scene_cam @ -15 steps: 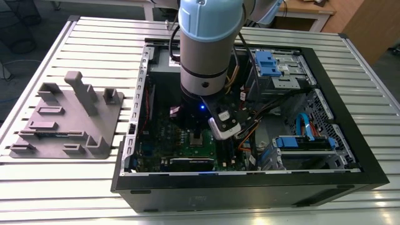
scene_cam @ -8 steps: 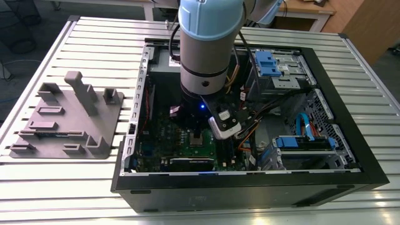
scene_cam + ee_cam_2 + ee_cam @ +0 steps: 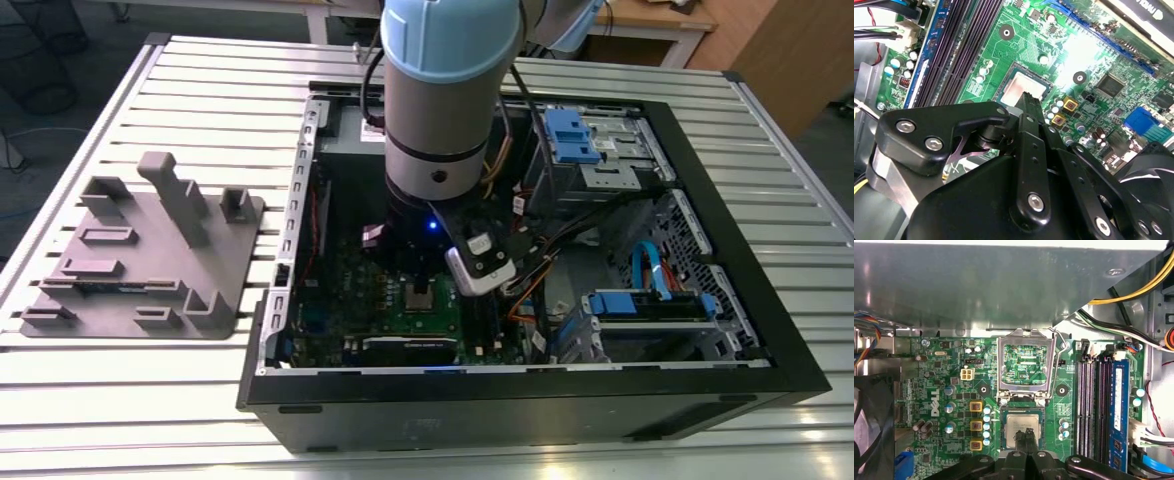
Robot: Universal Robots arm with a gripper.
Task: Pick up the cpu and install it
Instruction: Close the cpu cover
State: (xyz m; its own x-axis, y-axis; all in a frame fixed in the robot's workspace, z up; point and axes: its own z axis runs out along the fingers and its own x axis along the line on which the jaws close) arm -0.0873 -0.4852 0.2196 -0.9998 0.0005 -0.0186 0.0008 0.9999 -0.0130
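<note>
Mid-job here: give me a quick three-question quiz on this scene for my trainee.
1. True or false: the cpu lies in its socket on the green motherboard.
2. The socket's metal frame is: A closed over the cpu; B swung open; C taken off the board.
3. Which part is the tool nearest to?
Key: 1 true; 2 B; 3 the cpu.
</note>
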